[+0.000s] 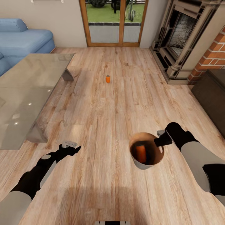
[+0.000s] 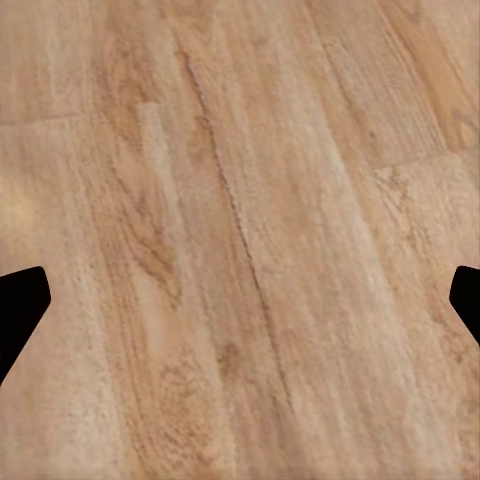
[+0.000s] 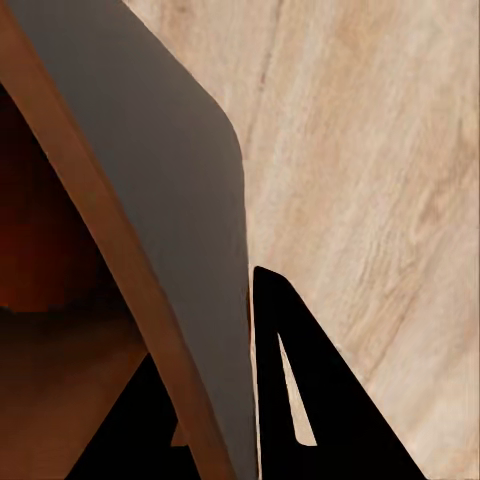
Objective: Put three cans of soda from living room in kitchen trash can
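Note:
The trash can, dark grey outside and coppery brown inside, hangs above the wood floor with my right gripper shut on its rim. In the right wrist view the rim and grey wall pass between the black fingers. One orange soda can lies inside the bucket. Another orange soda can stands upright on the floor further ahead, toward the glass doors. My left gripper hovers open over bare floor, its fingertips wide apart with nothing between them.
A long grey glass-topped low table fills the left side, with the light blue sofa behind it. The stone fireplace and a dark cabinet line the right. Wood-framed glass doors stand ahead.

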